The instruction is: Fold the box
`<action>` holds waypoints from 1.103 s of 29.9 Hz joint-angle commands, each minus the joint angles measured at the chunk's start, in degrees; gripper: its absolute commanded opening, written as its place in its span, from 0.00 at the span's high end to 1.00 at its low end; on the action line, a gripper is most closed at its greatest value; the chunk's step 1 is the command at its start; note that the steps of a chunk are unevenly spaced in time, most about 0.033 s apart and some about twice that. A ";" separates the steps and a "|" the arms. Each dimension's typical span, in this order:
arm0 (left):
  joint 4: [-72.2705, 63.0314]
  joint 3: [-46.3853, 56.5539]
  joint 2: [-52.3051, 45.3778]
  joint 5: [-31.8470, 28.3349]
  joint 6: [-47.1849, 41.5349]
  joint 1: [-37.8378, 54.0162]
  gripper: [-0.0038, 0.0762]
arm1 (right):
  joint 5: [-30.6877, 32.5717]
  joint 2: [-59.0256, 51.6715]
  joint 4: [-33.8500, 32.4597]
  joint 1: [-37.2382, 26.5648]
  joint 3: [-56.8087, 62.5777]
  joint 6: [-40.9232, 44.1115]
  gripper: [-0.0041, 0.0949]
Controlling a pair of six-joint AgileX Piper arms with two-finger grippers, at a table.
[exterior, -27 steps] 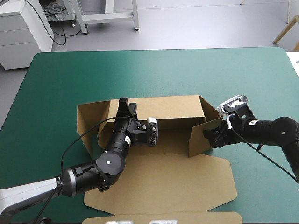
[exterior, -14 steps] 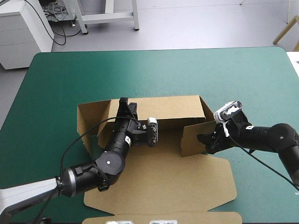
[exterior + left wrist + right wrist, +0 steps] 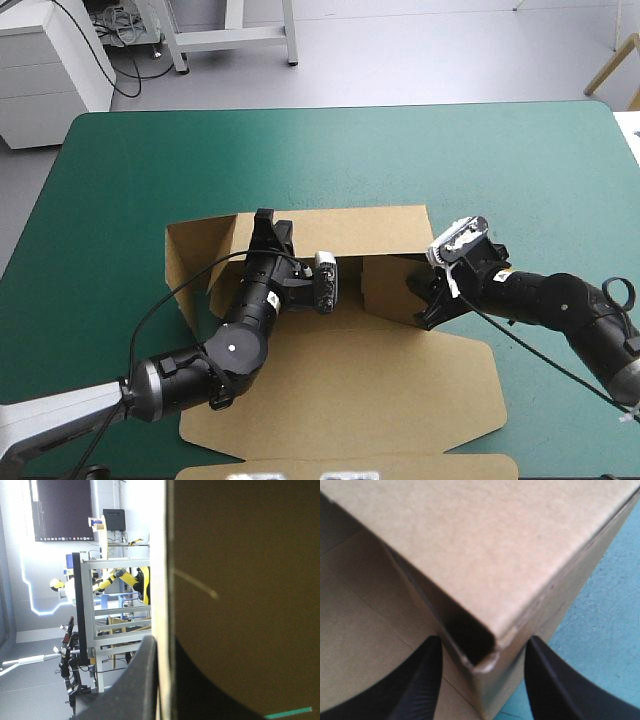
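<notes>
The brown box (image 3: 380, 390) lies near the table's front edge, its lid flat toward the front and its back wall (image 3: 350, 228) raised. My left gripper (image 3: 265, 228) is on the back wall's left end; in the left wrist view (image 3: 162, 680) the board's pale edge (image 3: 162, 580) runs between the nearly closed fingers (image 3: 142, 680). The right side flap (image 3: 390, 285) stands turned inward over the floor. My right gripper (image 3: 422, 302) is at that flap. Its fingers (image 3: 420, 680) stand apart in the right wrist view, with a folded corner of board (image 3: 485, 650) between them.
The box's left side flap (image 3: 190, 262) stands out at an angle beside my left arm. Bare teal-green cover (image 3: 320, 150) fills the table's far half and shows to the right of the box (image 3: 610, 630). A strip of brown board (image 3: 350, 466) reaches the front edge.
My right gripper has moved left, toward the box's middle, and the right side flap has swung inward with it. The left gripper has stayed on the back wall.
</notes>
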 commanded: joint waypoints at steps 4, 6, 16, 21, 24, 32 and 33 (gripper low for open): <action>0.24 -0.92 -0.89 -3.47 -0.73 -0.61 0.96 | 1.61 0.01 3.90 0.63 -1.56 -0.24 0.84; 0.24 -0.92 -0.89 -3.58 -0.73 -0.61 0.96 | 1.61 0.01 4.00 0.63 -1.56 -0.50 0.91; 3.70 -0.92 -0.89 -4.16 -0.98 -0.61 0.93 | 1.40 0.06 3.77 0.63 -1.56 -0.89 0.98; 5.24 -0.92 -0.89 -3.94 -1.06 -0.74 0.67 | -0.02 0.06 3.64 0.63 -1.56 -0.30 0.98; 5.80 -0.92 -0.89 -2.49 -3.97 -1.46 0.39 | -3.69 0.06 0.31 0.63 -1.56 6.07 0.98; 5.13 -4.00 -0.89 4.51 -6.73 -8.47 0.16 | -11.79 0.06 -17.21 0.63 -1.68 26.01 0.98; 4.31 -5.01 -0.89 4.51 -6.61 -9.69 0.16 | -12.20 0.06 -17.82 0.63 -1.68 27.06 0.98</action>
